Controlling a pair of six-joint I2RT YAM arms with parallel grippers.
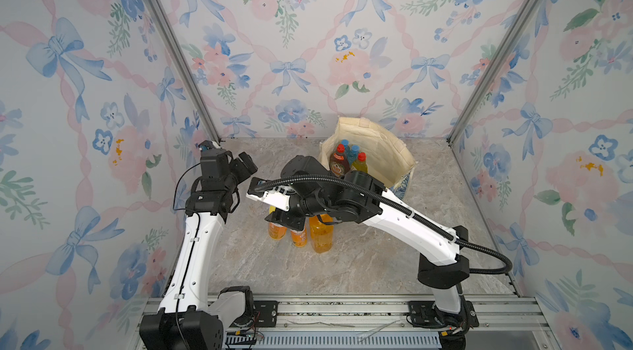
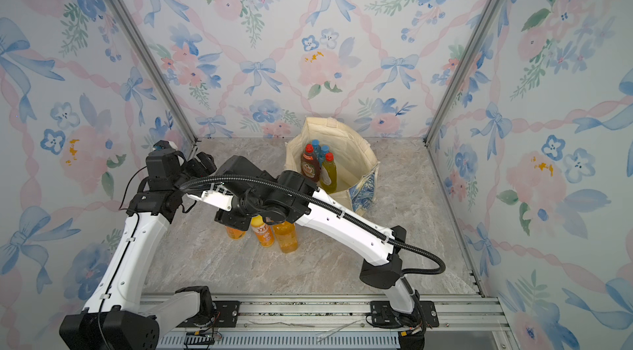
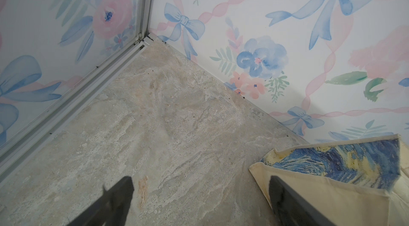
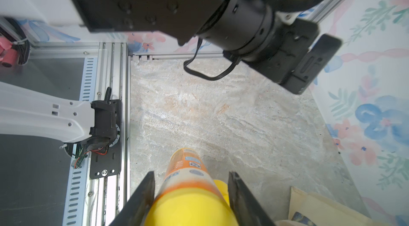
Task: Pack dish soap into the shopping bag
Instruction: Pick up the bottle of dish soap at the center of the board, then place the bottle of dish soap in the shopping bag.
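Right now the right pincer [image 4: 191,174] has its jaws about half spread and pressed against either side of the yellow cap of an orange dish soap bottle [image 4: 184,160], whose body runs away from the pincer toward the table [image 4: 243,125]. In both top views that bottle is held up off the table by this pincer, beside two orange bottles [image 1: 299,238] standing close together on the table. Beyond it, toward the back wall and a little to its right, the shopping bag [image 1: 376,156] stands upright with its mouth open, holding a brown bottle [image 1: 339,165], a yellow-green bottle [image 1: 359,166] and blue bottles [image 1: 352,156]. To the left of the right pincer, the left pincer [image 3: 200,179] hangs with jaws spread wide and nothing between them, above bare table, the bag's printed side near one of its fingers.
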